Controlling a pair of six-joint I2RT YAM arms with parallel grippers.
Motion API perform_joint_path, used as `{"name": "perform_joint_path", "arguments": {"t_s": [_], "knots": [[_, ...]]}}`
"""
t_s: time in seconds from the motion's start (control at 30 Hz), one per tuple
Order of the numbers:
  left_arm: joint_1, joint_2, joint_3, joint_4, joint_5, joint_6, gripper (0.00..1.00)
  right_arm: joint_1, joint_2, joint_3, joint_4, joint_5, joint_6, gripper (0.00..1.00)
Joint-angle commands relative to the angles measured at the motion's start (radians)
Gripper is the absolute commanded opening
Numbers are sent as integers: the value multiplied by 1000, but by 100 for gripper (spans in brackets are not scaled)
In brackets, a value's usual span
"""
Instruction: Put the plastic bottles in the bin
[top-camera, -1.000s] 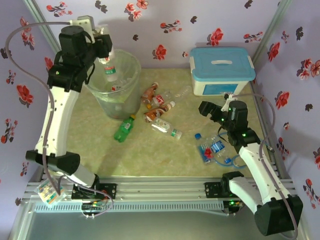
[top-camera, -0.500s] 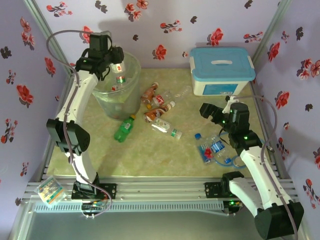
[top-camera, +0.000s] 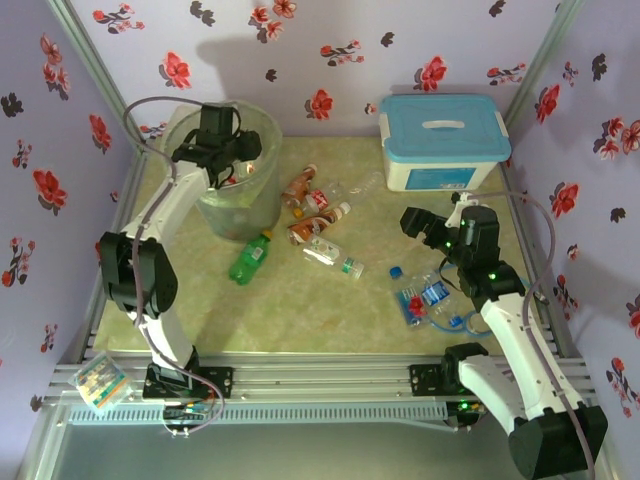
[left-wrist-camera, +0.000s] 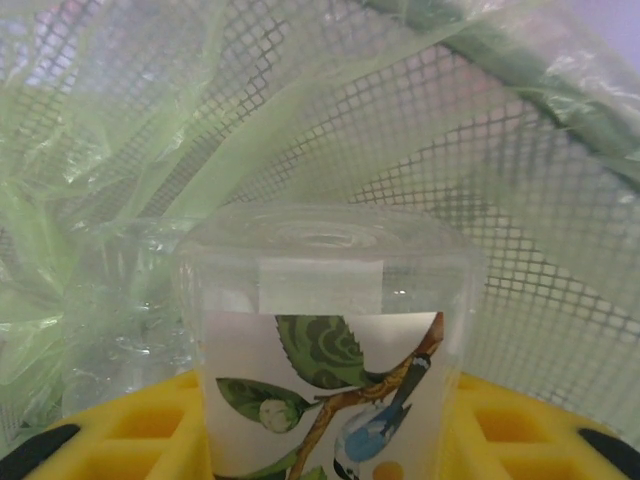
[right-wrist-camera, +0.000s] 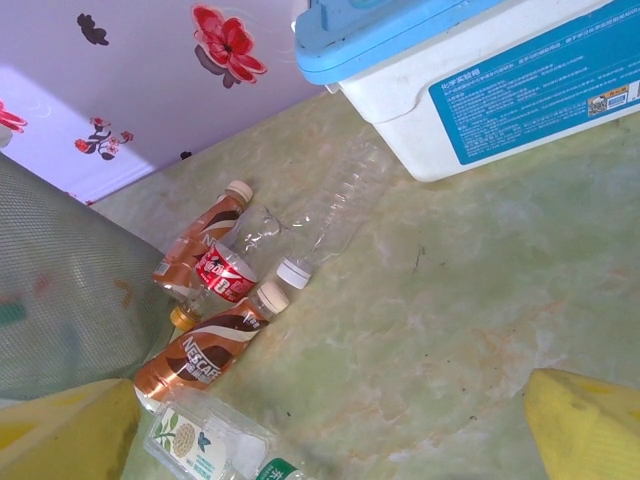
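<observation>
Right, the held bottle (left-wrist-camera: 325, 330) is clear, with a white label showing leaves and a bird and no readable text. It's down inside the bin (top-camera: 248, 215), upper left of the top view. The left wrist view has mesh wall and bag liner all round it. Left fingers (left-wrist-camera: 140, 425) look clamped on it, yellow on either side of the label.

Step in hand, I'd say, is drop-off of this one, not yet let go. Next move calls for parting the fingers, then a straight lift so the liner doesn't snag.

The others lie on the worktop (top-camera: 300, 320):
- green bottle (top-camera: 250, 258) just beside the bin
- orange-brown cluster (top-camera: 312, 205) centre frame
- blue-label bottles (top-camera: 425, 295) lower right, near the right arm

Plenty left to do.

Right fingers (right-wrist-camera: 590, 420) are spread wide with nothing between them, hovering over the worktop and facing the cluster.

Readable text:
- brown bottle (right-wrist-camera: 205, 358): "NESCAFE"
- red-label bottle (right-wrist-camera: 225, 272): script too small to read
- white box (top-camera: 445, 145), blue lid: blue panel of fine print, illegible
</observation>
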Motion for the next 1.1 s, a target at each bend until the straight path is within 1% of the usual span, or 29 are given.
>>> {"name": "perform_joint_path", "arguments": {"t_s": [0.0,0.03,0.1,0.23,0.33,0.37,0.47,0.67,0.73,0.8,0.9,1.0,1.07], "knots": [[-15,5,-57,-45,18,2,42,-9,6,-3,2,15,-17,99],[-17,14,-57,-53,19,11,43,-9,7,-2,2,13,-17,99],[-18,35,-44,-81,17,31,48,-9,12,0,4,13,-19,99],[-18,46,-13,-95,22,53,65,-10,17,4,6,10,-16,99],[-18,44,38,-113,26,69,79,-9,20,4,8,9,-15,99],[-19,45,65,-126,28,74,82,-9,20,5,8,9,-15,99],[-19,41,142,-159,27,95,87,-9,20,1,7,10,-15,99],[-15,20,261,-193,26,115,88,-9,18,-2,7,12,-15,99],[-13,24,282,-197,22,122,86,-9,19,-5,12,12,-15,99],[-8,41,298,-207,21,121,82,-9,21,-9,18,7,-9,99],[3,74,294,-198,21,109,68,-9,21,-14,21,3,-6,99],[3,97,277,-184,26,95,50,-9,17,-14,14,5,-10,99],[-3,97,243,-169,38,91,42,-10,14,-15,11,7,-12,99]]}}
